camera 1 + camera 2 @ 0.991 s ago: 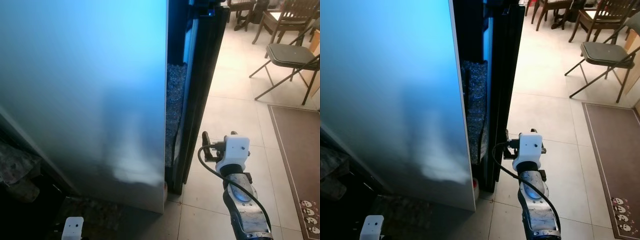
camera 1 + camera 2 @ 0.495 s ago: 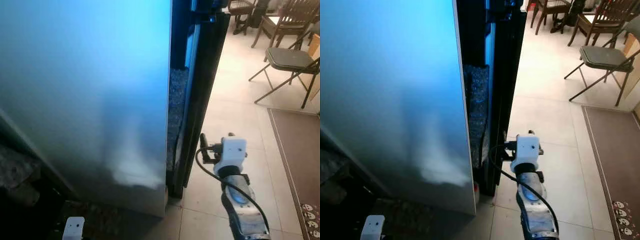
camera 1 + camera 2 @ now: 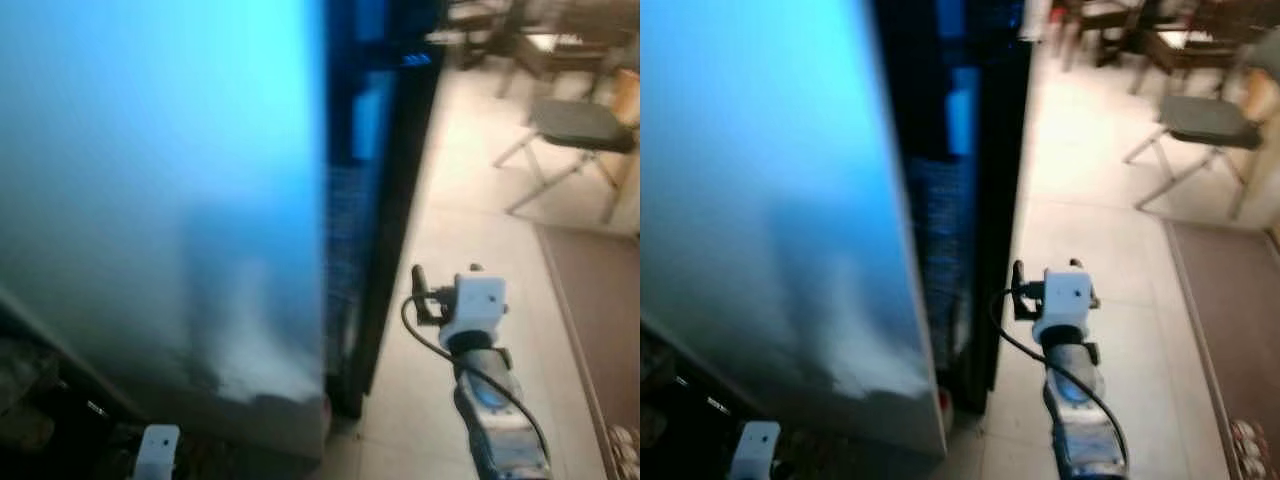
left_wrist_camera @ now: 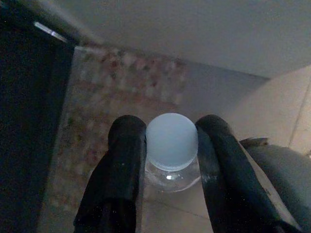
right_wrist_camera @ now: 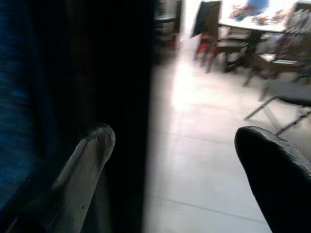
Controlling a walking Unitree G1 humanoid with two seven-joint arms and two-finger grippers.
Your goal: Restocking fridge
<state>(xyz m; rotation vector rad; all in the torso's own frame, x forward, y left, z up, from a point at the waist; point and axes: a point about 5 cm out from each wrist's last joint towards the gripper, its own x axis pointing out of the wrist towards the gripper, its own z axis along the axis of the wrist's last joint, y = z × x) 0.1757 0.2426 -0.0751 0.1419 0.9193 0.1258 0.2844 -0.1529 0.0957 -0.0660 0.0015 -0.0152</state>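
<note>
The left claw (image 4: 167, 170) is pinching a capped bottle (image 4: 171, 145) for stocking, while the spread right claw (image 5: 170, 160) is reaching beside the fridge door's (image 3: 160, 200) edge to open it.

No legible text or labels.

A silver metal right arm (image 3: 497, 420) ends in a boxy white wrist housing (image 3: 478, 297), with a black cable (image 3: 430, 338) looping alongside. Long, rounded black fingers (image 4: 124, 170) form the left claw (image 4: 170, 141); the right claw (image 5: 175, 145) matches.
</note>
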